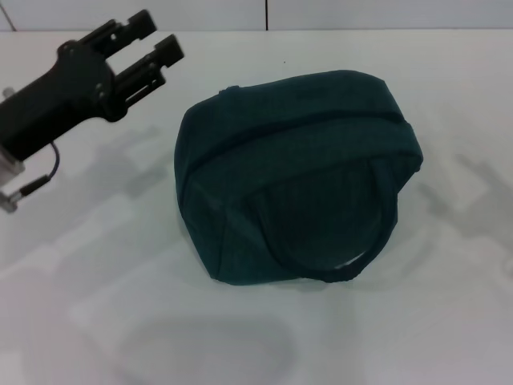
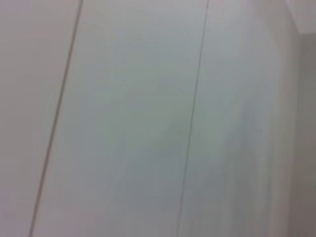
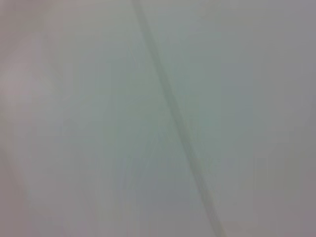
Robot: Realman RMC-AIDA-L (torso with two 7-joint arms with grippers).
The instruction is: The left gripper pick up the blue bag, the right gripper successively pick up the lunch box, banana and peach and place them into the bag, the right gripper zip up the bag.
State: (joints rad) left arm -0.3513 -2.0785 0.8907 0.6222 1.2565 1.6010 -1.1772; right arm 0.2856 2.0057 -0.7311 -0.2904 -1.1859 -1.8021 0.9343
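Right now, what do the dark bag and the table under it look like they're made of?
The blue bag looks like soft woven fabric, matte: it slumps, creases and shows sewn seams and a loop handle. The table seems a hard, smooth white surface, faintly glossy, since blurred reflections show on it; laminate or plastic, I can't tell. The left gripper hangs open beside the bag, apparently black plastic or metal.

Bright, even overhead light washes the white counter (image 1: 417,321); soft faint shadows spread beside the blue bag (image 1: 296,176). Both wrist views are blurred grey-white, crossed by dark seam lines.
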